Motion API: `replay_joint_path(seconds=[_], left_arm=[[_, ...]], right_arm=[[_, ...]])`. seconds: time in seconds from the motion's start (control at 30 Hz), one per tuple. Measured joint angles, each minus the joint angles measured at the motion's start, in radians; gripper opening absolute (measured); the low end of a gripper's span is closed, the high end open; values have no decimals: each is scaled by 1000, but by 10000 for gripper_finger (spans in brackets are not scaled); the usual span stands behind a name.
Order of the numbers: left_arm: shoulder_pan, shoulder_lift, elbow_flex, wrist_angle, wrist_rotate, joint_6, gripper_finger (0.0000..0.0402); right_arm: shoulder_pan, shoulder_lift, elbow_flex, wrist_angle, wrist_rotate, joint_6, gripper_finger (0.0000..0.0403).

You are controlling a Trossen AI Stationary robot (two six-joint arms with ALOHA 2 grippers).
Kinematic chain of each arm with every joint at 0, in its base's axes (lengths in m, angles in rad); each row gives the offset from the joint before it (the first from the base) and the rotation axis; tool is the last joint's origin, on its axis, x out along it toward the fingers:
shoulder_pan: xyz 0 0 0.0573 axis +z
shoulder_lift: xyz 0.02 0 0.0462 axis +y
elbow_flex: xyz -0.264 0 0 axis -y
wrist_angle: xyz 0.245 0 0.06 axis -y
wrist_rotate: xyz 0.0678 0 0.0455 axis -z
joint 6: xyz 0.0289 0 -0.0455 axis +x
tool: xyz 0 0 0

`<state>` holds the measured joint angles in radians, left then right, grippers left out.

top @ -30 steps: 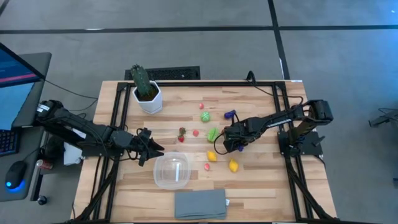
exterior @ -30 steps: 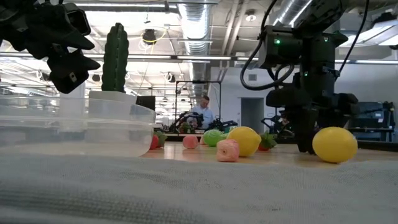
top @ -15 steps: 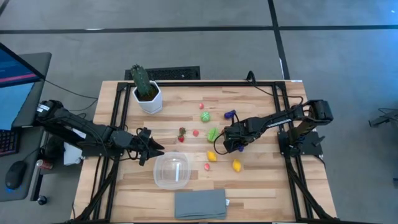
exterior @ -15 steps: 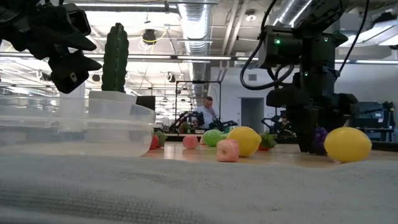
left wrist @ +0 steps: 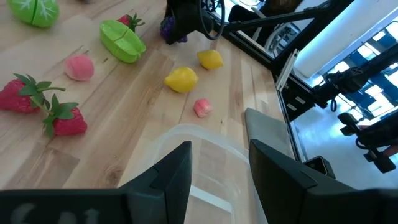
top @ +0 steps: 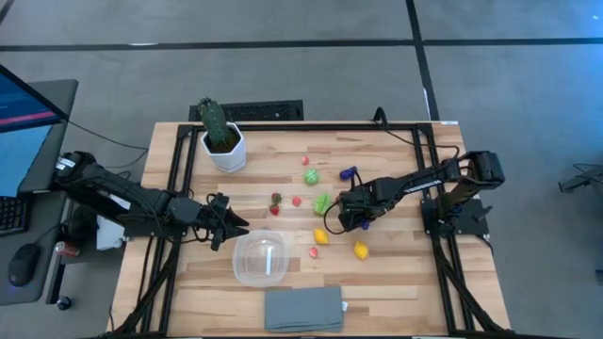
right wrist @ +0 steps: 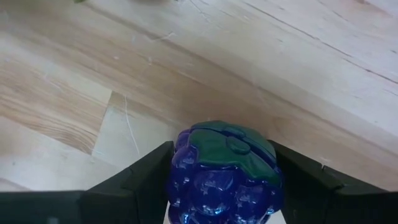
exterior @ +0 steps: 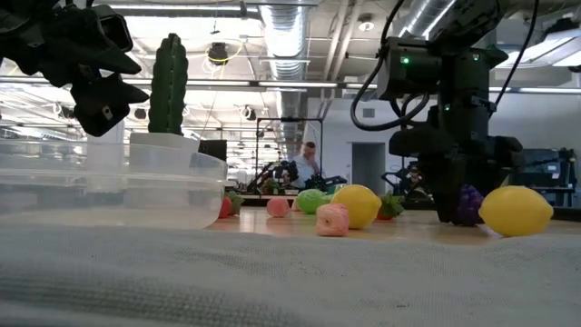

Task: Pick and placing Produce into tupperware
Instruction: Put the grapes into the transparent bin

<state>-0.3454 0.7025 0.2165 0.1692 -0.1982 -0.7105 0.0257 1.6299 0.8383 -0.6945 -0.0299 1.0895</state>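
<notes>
A purple bunch of toy grapes with a green top (right wrist: 224,168) sits between the fingers of my right gripper (top: 347,222), right of the table's middle. That gripper points down and is shut on the grapes. My left gripper (top: 231,229) hangs open just off the far left side of the clear tupperware (top: 261,259), which holds nothing I can see. Loose produce lies on the wood between the grippers: a yellow lemon (top: 360,250), a second yellow piece (top: 320,236), a pink piece (top: 313,252), a green piece (top: 323,202) and strawberries (top: 275,205). My right gripper pinches the grapes between its two fingers, one finger (right wrist: 146,174) on each opposite side of the bunch (right wrist: 186,171). The fingers come from above, pointing down. The bunch is upright with its green top up, low at the table top (exterior: 468,204); whether it is lifted clear does not show.
A cactus in a white pot (top: 219,132) stands at the far left. A folded grey cloth (top: 303,308) lies at the near edge, below the tupperware. More produce lies toward the far side: a green piece (top: 310,176) and a purple one (top: 350,173).
The yellow lemon near my right gripper has rolled a little toward the table's right edge. Both arms have kept their places.
</notes>
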Motion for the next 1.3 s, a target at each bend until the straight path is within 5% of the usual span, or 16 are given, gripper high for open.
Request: replay_joint_path(seconds=[0.77,1.3], left_arm=[[0,0,0,0,0,0,149],[0,0,0,0,0,0,149]], right_arm=[[0,-1,1,0,-2,1,234],[0,-1,1,0,-21,-1,260]])
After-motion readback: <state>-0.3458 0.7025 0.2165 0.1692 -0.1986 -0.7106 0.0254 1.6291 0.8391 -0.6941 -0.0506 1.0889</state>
